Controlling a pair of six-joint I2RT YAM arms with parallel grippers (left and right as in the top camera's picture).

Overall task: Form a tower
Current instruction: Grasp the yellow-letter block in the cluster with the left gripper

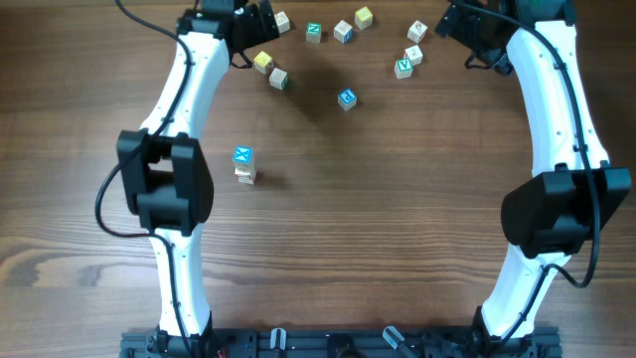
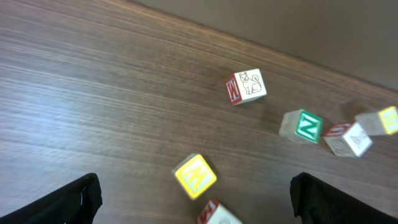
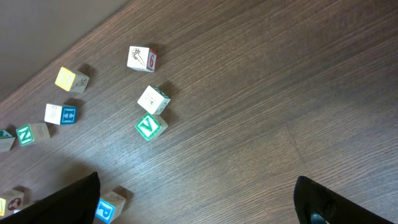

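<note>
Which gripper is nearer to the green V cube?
Right. The right gripper is just beside the green V cube, slightly farther from the base. The left gripper is far on the other side, by the yellow cube.

The worktop (image 1: pixel 397 229) is dark brown wood with fine streaked grain. The tower (image 1: pixel 243 165) has a bright blue top face with a white letter, and pale wood with red marks below it. Among the loose pieces, the yellow cube (image 2: pixel 195 176) carries a pale letter. The cat cube (image 2: pixel 247 86) is white with a black line drawing and a red-lettered side. The N cube (image 2: pixel 301 126) and the V cube (image 3: pixel 149 127) are green with white letters. The 6 cube (image 3: pixel 142 58) is white with red print. The left arm (image 1: pixel 189 85) and right arm (image 1: pixel 561 94) are white with black joints.
</note>
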